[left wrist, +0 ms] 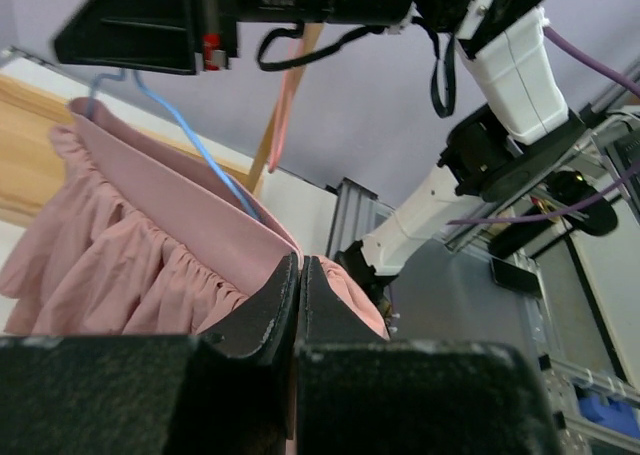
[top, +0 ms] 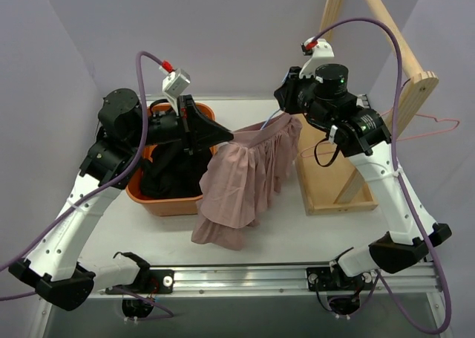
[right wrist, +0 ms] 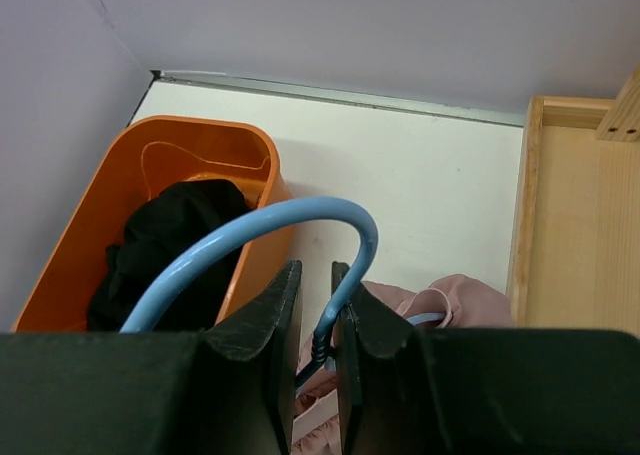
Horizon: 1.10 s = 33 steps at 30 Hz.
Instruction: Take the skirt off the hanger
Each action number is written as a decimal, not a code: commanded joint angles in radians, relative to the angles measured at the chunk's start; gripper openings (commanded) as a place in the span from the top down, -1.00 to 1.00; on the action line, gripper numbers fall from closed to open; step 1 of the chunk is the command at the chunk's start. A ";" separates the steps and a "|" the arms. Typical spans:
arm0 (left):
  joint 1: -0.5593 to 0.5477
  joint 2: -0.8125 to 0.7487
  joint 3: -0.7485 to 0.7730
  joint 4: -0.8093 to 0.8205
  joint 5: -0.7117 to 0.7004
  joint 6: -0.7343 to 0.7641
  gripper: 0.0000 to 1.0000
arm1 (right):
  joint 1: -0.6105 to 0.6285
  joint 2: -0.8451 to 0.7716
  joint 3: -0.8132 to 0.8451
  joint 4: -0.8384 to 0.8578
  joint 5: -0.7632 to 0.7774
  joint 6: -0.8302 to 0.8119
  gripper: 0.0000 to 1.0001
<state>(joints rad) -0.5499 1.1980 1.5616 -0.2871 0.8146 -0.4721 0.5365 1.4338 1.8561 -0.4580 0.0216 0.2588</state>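
A dusty-pink ruffled skirt (top: 241, 178) hangs in mid-air over the table, its hem drooping to the surface. It hangs on a light-blue wire hanger (top: 273, 119). My left gripper (top: 230, 137) is shut on the skirt's waistband at its left end; in the left wrist view the gripper (left wrist: 300, 265) pinches the pink band (left wrist: 170, 190), with the hanger wire (left wrist: 195, 140) running along it. My right gripper (top: 286, 104) is shut on the hanger's neck; in the right wrist view the gripper (right wrist: 315, 290) clamps the blue hook (right wrist: 260, 230) above the skirt (right wrist: 450, 300).
An orange bin (top: 167, 197) holding black clothes (top: 167, 174) stands at the left under my left arm. A wooden rack with a tray base (top: 338, 186) stands at the right, a pink wire hanger (top: 427, 126) on its arm.
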 commanded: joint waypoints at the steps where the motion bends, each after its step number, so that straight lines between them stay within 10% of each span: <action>1: -0.060 0.006 0.044 0.120 0.121 -0.066 0.95 | -0.023 0.056 0.026 -0.002 0.060 -0.081 1.00; 13: -0.156 -0.112 0.045 -0.214 -0.005 0.089 0.95 | -0.101 0.120 0.150 -0.027 0.144 -0.093 1.00; 21: -0.283 -0.098 0.083 0.054 -0.020 -0.105 0.95 | -0.130 0.181 0.112 -0.005 0.129 -0.090 1.00; 33: -0.493 0.052 0.253 -0.120 -0.155 0.036 0.95 | -0.035 0.212 0.040 0.024 0.250 -0.112 1.00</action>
<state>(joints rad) -0.9974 1.2842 1.7187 -0.3847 0.5465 -0.4385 0.5182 1.6344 1.8999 -0.5205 0.1299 0.1787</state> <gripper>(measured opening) 0.044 0.020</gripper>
